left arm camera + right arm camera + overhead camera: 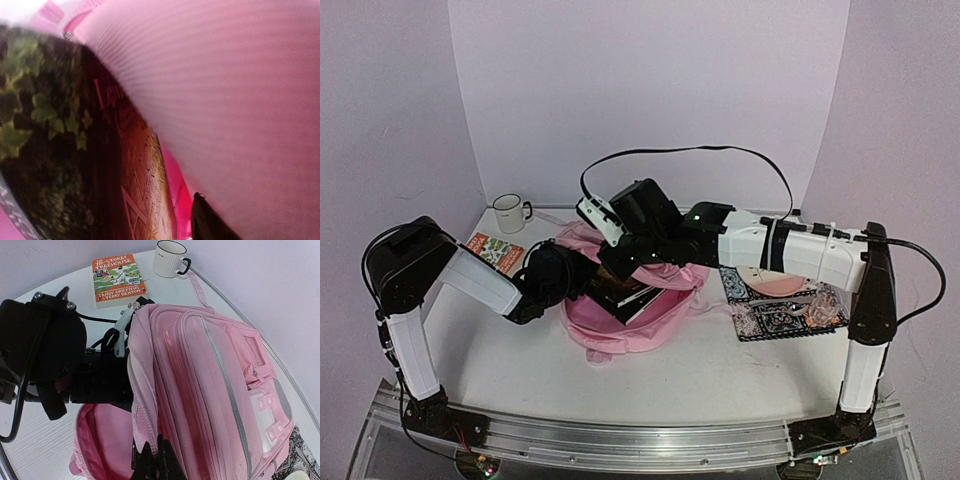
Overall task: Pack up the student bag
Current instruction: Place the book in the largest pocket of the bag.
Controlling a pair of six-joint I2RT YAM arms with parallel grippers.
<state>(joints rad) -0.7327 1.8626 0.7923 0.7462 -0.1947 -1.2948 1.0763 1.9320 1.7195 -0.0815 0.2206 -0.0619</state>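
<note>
The pink student bag [632, 328] lies in the middle of the table with its main compartment unzipped. My right gripper [159, 461] is shut on the zipper edge of the bag's [215, 390] front panel, holding it up. The left arm's wrist [556, 275] reaches into the opening from the left. Inside lies a dark book [75, 150] with ivy leaves on its cover, also seen from above [625, 298]. Only one left finger [205, 222] shows, off to the right of the book, with a strip of pink lining between them. Nothing is in its grip.
An orange paperback [495, 250] lies at the back left beside a white ribbed mug [508, 213]. Right of the bag lies a patterned black-and-white flat case [785, 312] with a pink item [782, 285] on it. The right arm's post [868, 330] stands beside it.
</note>
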